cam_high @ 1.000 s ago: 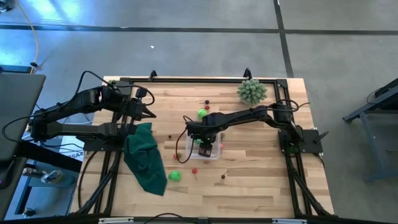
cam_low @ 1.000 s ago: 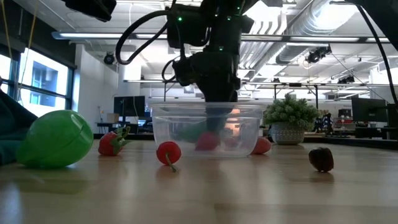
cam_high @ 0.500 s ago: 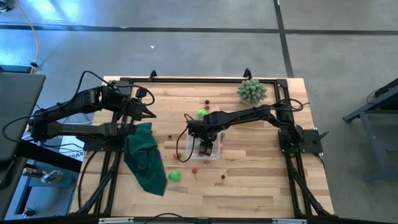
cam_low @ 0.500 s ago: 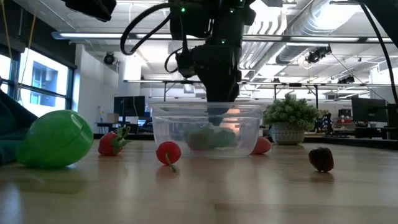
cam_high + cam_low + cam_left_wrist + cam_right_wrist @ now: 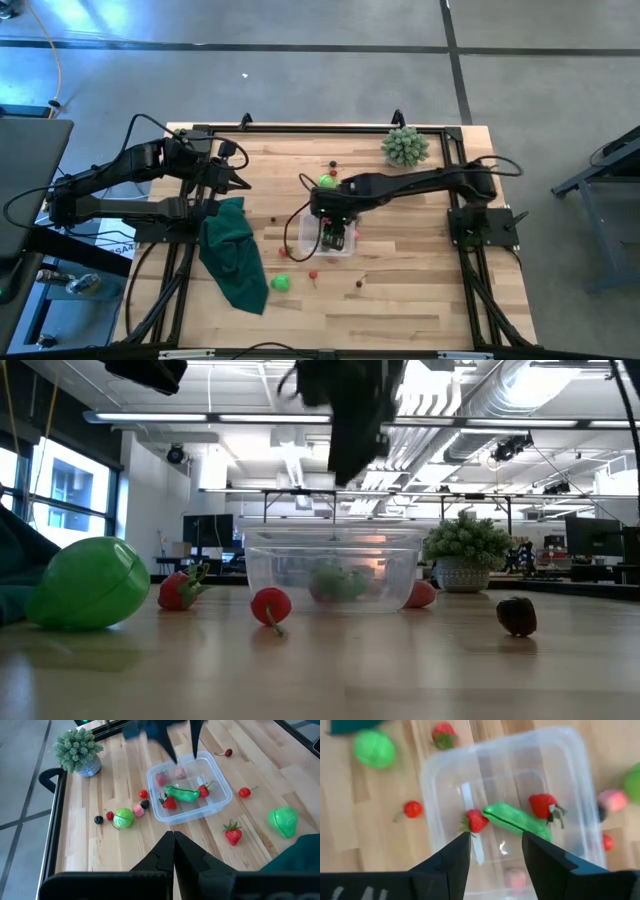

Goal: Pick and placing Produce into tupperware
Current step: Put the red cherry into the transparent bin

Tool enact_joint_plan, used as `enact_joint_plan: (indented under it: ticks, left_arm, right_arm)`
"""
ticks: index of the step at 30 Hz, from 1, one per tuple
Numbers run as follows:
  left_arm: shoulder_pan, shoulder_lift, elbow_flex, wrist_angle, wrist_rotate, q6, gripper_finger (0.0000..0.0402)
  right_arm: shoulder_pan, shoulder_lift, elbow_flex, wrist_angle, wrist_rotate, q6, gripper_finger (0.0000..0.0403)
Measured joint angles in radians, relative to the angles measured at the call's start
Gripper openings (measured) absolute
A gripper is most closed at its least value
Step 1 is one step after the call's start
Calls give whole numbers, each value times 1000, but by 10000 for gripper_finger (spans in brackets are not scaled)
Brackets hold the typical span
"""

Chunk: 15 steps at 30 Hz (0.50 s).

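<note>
The clear tupperware [image 5: 336, 240] stands mid-table. In it lie a green pod [image 5: 515, 821], two strawberries [image 5: 542, 805] and pink pieces [image 5: 180, 772]. My right gripper [image 5: 495, 840] hangs open above it with nothing between its fingers; in the low view [image 5: 352, 465] it is well clear of the rim. More produce lies on the wood: a green ball [image 5: 88, 582], a second green ball [image 5: 123, 818], a cherry [image 5: 270, 605], a strawberry [image 5: 232, 833]. My left gripper [image 5: 174, 837] waits shut over the table's left side [image 5: 240, 182].
A dark green cloth [image 5: 235, 255] lies at the table's left near the left arm. A pale spiky plant in a pot [image 5: 405, 146] stands at the far right corner. A dark small piece [image 5: 516, 616] and other bits [image 5: 110, 815] are scattered around the container.
My right gripper has risen straight up out of the tupperware, from down between its walls to well above its rim, its fingers keeping the same gap. The green pod stays lying in the container.
</note>
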Motion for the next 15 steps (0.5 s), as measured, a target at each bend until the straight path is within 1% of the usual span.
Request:
enact_joint_plan:
  ticks: [2, 4, 9, 12, 14, 15]
  left_arm:
    - [0, 0, 0, 0, 0, 0, 1]
    - [0, 0, 0, 0, 0, 0, 1]
    - [0, 0, 0, 0, 0, 0, 1]
    - [0, 0, 0, 0, 0, 0, 1]
    - [0, 0, 0, 0, 0, 0, 1]
    - [0, 0, 0, 0, 0, 0, 1]
  right_arm:
    - [35, -44, 0, 2, 63, 18, 170]
    - [76, -90, 0, 0, 151, 52, 170]
    - [215, -170, 0, -20, 416, 191, 170]
    - [313, -181, 0, -72, 557, 346, 170]
    - [371, -180, -1, -122, 616, 479, 170]
    - [396, -176, -1, -139, 628, 542, 170]
